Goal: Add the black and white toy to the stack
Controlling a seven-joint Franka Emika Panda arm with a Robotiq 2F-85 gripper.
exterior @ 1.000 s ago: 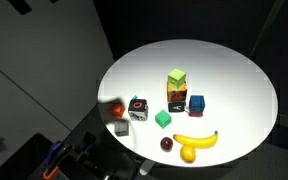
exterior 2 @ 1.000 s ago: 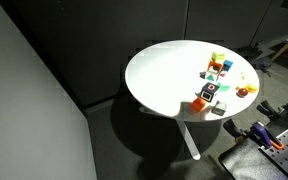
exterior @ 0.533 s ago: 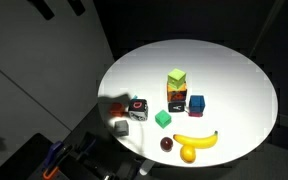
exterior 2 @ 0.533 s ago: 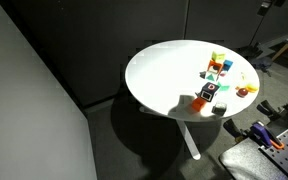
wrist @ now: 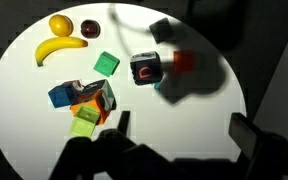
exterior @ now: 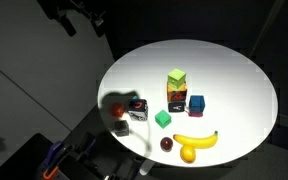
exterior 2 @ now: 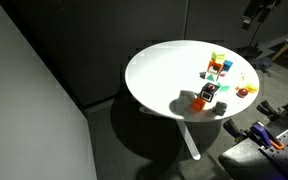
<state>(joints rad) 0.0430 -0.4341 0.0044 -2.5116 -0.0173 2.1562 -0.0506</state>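
With the gripper [wrist: 182,125] spread open and empty high over the table [exterior: 219,60], the toy [exterior: 137,108] sits near its 8 o'clock rim just beside a red piece [wrist: 182,62], so a skewed descent might catch both or later topple the stack [exterior: 176,80].

the gripper [exterior: 79,18] has swung further into frame up top in both exterior views, and its shadow [exterior: 116,102] has grown, now reaching the black and white toy [exterior: 137,109].

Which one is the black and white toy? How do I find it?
Find the round white table. Near its edge, between the lone green block and a red block, sits the black and white toy. It alone is black with white patches and a red ring.
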